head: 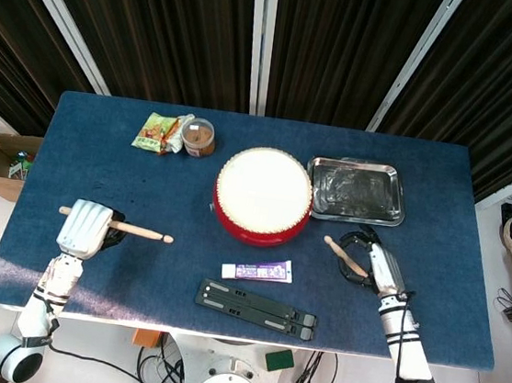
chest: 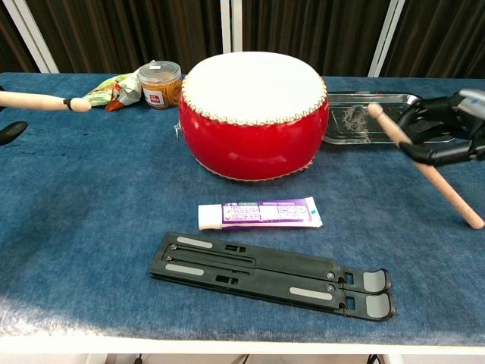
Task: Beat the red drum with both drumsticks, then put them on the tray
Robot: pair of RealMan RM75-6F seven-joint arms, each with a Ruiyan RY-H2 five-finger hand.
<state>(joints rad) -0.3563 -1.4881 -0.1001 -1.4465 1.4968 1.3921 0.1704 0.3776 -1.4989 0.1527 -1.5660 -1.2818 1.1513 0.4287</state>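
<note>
Drum centre; tray just right; tube before drum.

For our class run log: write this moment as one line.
left hand: holds drumstick | right hand: holds raised drumstick | red drum: unstruck | tray: no sticks
</note>
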